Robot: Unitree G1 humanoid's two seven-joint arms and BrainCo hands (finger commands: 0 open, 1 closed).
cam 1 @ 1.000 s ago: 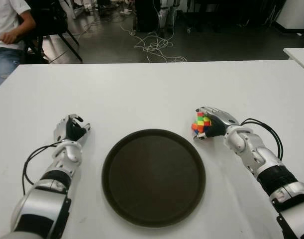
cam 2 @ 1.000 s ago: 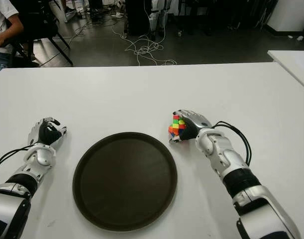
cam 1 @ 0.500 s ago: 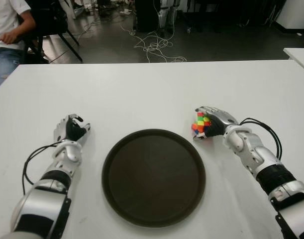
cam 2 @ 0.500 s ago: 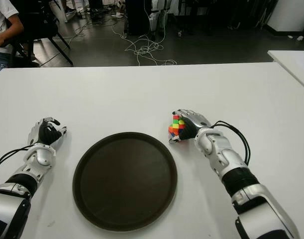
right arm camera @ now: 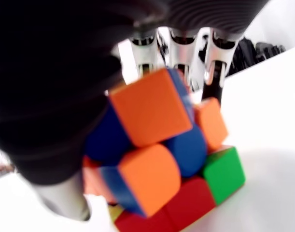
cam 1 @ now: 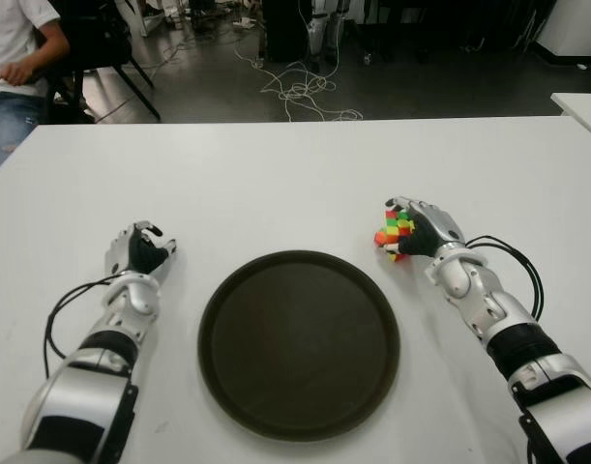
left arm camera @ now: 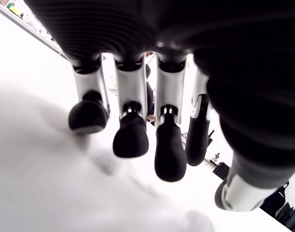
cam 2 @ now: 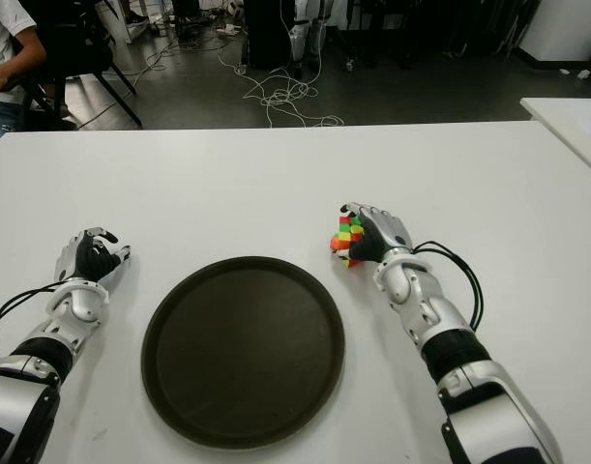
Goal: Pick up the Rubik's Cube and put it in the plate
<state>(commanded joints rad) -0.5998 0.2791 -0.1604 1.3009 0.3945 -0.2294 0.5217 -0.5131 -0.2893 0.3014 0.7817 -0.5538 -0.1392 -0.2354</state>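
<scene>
The Rubik's Cube (cam 1: 394, 235) is a scrambled, many-coloured cube held in my right hand (cam 1: 418, 230), just past the right rim of the dark round plate (cam 1: 298, 343). In the right wrist view the cube (right arm camera: 157, 159) fills the palm, with the fingers (right arm camera: 178, 48) wrapped round its far side. Whether it touches the white table (cam 1: 276, 174) I cannot tell. Nothing lies in the plate. My left hand (cam 1: 140, 253) shows to the left of the plate, its fingers (left arm camera: 130, 135) loosely bent over the tabletop and holding nothing.
A person in a white shirt (cam 1: 14, 48) sits beyond the table's far left corner. Loose cables (cam 1: 300, 92) lie on the dark floor behind the table. The corner of another white table (cam 1: 580, 101) shows at the far right.
My right hand has turned at the wrist and shifted slightly away from the plate's rim, carrying the cube with it. The left hand has not moved.
</scene>
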